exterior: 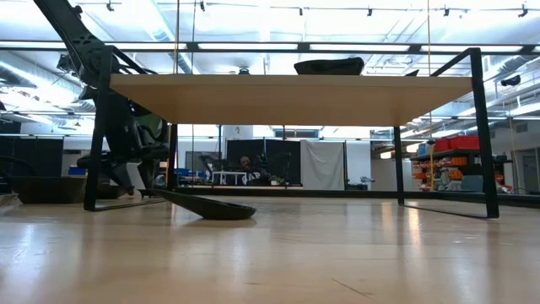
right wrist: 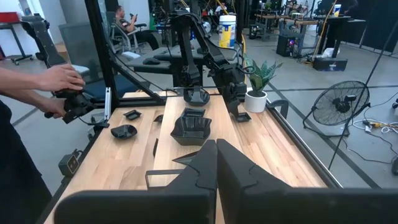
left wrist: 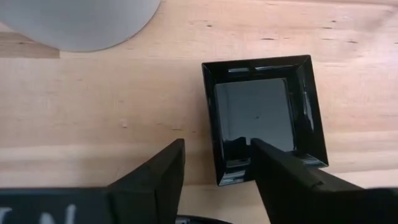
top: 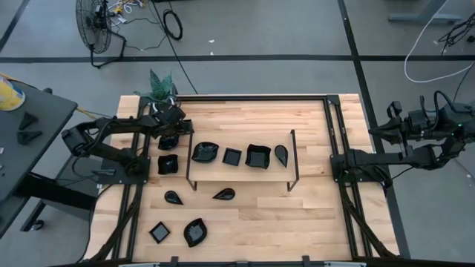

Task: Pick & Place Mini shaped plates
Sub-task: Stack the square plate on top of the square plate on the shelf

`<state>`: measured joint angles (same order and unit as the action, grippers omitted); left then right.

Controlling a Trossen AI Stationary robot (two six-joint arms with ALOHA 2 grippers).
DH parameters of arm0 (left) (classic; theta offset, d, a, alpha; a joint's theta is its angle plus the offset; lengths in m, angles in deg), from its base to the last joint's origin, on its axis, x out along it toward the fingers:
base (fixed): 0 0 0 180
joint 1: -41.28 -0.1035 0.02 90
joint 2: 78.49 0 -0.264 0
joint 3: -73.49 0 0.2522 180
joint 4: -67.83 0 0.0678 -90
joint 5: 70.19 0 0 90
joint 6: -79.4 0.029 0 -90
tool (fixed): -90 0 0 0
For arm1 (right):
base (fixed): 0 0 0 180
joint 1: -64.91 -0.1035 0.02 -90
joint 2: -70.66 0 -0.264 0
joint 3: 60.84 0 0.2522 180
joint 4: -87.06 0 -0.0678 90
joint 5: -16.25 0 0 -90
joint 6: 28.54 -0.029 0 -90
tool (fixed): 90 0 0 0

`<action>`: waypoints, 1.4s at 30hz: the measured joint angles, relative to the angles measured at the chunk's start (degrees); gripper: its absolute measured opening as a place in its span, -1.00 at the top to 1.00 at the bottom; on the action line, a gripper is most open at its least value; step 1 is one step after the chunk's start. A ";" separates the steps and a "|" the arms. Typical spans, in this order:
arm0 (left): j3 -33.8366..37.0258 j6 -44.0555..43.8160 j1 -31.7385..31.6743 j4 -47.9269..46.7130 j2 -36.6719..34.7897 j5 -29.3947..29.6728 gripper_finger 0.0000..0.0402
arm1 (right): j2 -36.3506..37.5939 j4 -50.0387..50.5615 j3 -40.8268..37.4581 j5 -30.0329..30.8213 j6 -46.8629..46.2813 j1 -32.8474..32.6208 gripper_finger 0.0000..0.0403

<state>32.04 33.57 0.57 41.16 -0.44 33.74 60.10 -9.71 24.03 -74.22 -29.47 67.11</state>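
High view: light wooden desk carries many small glossy black plates; four sit in a row atop a low wooden shelf on a thin black wire frame, others lie loose nearer the front edge, e.g. a wavy leaf plate. Left gripper is at the desk's far left, by a white pot w/ green plant, over a small square black plate. Right arm waits off the desk's right side. Low view: one shallow black dish lies in front of the shelf. Left wrist view: jaws apart, straddling one rim of the square plate, which lies flat on the desk; one finger is inside it. Right wrist view: right gripper jaws together, empty; a person's hand holds a black device left of the desk.
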 joint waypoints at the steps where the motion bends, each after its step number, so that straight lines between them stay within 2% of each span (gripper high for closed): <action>1: 0.00 -0.02 0.00 0.03 0.00 -0.20 0.12 | 0.00 0.00 0.00 0.01 -0.02 0.01 0.97; 11: 0.00 -0.45 0.00 0.09 0.00 -0.26 0.49 | 0.00 0.01 0.00 0.00 0.00 0.00 0.97; 21: 0.00 -1.29 0.00 0.13 -0.02 -0.45 0.73 | 0.00 -0.01 0.00 0.00 0.00 0.02 0.97; 31: -0.04 -1.62 0.00 0.44 -0.02 -0.73 0.85 | 0.00 0.00 0.00 0.01 0.00 0.02 0.97; 42: -0.04 -1.48 0.00 2.25 -0.04 -1.57 0.86 | 0.00 -0.01 0.00 0.02 0.00 0.01 0.97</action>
<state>32.00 32.09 0.57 43.41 -0.49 32.17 60.10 -9.73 24.03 -74.20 -29.47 67.12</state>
